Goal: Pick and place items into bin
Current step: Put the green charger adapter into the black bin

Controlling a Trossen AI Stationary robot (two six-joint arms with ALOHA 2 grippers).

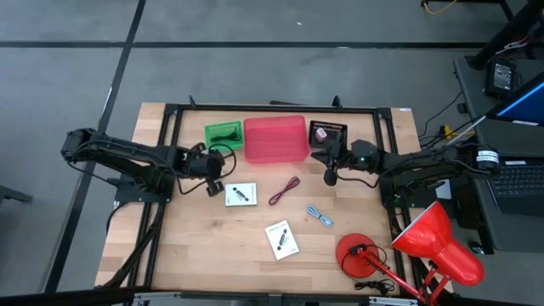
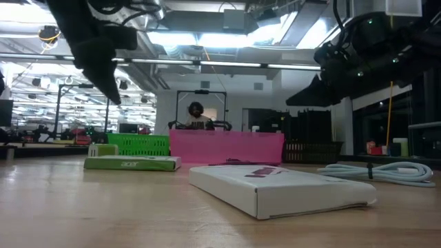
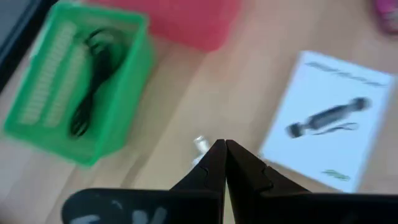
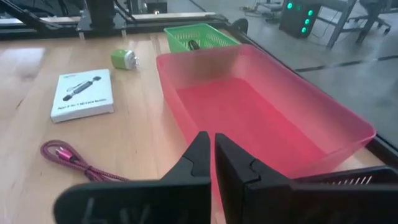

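The job stood between picks — neither hand held anything. The left hand (image 1: 214, 180) hung above the desk (image 1: 195, 246) left of centre in the high view, just below the green bin (image 1: 223, 134), its fingers pressed together and empty, as the left wrist view showed. Right under its tips lay a small green-and-white piece (image 3: 200, 144), and beside that a white card (image 1: 240, 195) with a black mark. The green bin already held a dark cord (image 3: 93, 74).

The right hand (image 1: 331, 172) hovered right of centre, at the lower right corner of the red bin (image 1: 275, 140), fingers also shut with nothing between them. The red bin looked empty in the right wrist view.

Still loose on the desk: the red cord (image 1: 284, 190) at centre, the blue cord (image 1: 320, 216) to its lower right, a second card (image 1: 281, 240) lower centre. A black bin (image 1: 328, 132) at upper right held a pinkish piece (image 1: 320, 134).

My reading is that a new pick was starting. The left hand seemed best placed for the small green piece or the near card; either way it would need to open its fingers first, then drop straight down. The card lay flat, so a grip on its edge would be awkward — the small piece looked the easier take.
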